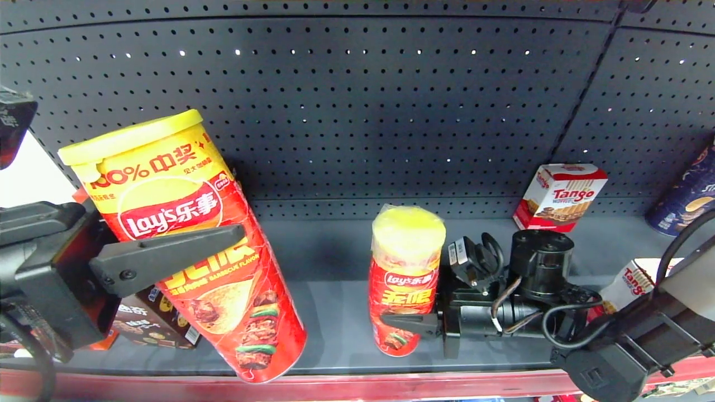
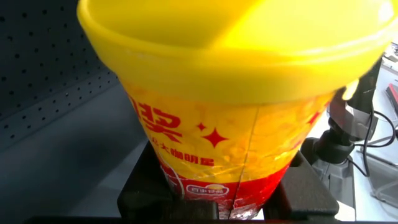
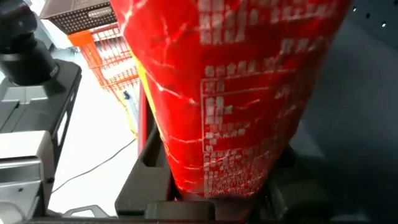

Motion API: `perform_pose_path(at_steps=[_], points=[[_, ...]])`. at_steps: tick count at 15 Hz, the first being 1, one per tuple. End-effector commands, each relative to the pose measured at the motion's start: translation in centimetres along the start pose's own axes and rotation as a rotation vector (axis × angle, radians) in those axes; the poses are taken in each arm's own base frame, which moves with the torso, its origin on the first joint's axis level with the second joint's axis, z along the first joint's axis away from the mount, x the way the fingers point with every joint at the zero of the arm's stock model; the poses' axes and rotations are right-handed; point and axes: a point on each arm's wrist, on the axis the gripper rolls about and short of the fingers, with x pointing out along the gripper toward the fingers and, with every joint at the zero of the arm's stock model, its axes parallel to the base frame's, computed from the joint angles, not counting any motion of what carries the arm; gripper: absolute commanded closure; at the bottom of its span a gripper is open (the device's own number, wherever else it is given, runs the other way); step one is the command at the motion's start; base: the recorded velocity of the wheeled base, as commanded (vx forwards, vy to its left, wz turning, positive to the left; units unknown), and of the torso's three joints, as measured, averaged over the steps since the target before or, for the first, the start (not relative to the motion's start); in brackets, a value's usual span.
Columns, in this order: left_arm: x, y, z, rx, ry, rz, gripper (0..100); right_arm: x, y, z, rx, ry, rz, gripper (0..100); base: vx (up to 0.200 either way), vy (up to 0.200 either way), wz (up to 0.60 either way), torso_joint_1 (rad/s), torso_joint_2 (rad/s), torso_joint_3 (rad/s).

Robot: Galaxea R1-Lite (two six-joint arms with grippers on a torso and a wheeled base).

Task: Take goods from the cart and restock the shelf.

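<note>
A tall red chips can with a yellow lid leans tilted over the left of the grey shelf. My left gripper is shut on its middle. In the left wrist view the lid and upper wall of this can rise from between the left gripper. A second chips can stands upright near the shelf's front edge at the centre, with my right gripper opening around its lower part. The right wrist view shows that can's red printed wall above the right gripper.
A wafer box stands at the back right, another lies nearer on the right, and a dark blue can is at the far right. A dark brown box sits behind the tilted can. The orange cart stands behind.
</note>
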Motion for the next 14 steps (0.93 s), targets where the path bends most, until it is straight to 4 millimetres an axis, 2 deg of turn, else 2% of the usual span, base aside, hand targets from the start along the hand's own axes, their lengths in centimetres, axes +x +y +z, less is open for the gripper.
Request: perform_pose_path(at_steps=[1, 2, 6, 9, 14], points=[[0.0, 0.0, -0.1, -0.003, 0.003, 0.000, 100, 0.7, -0.4, -0.7, 0.008, 0.008, 0.002, 100, 0.000, 0.000, 0.00, 0.000, 0.00, 0.000], [0.0, 0.0, -0.1, -0.002, 0.001, 0.000, 100, 0.7, -0.4, -0.8, 0.007, 0.010, -0.001, 0, 0.000, 0.000, 0.00, 0.000, 0.00, 0.000], [-0.1, -0.1, -0.3, -0.006, 0.006, 0.001, 100, -0.3, -0.5, 0.0, -0.007, 0.001, -0.026, 0, 0.000, 0.000, 0.00, 0.000, 0.00, 0.000], [-0.3, -0.3, -0.4, -0.004, 0.004, 0.001, 100, -2.1, -0.4, 1.6, -0.033, -0.020, -0.064, 0, 0.000, 0.000, 0.00, 0.000, 0.00, 0.000], [-0.4, -0.4, -0.4, -0.003, 0.003, -0.001, 100, -5.5, 1.5, 5.1, -0.097, -0.077, -0.110, 0, 0.000, 0.000, 0.00, 0.000, 0.00, 0.000]])
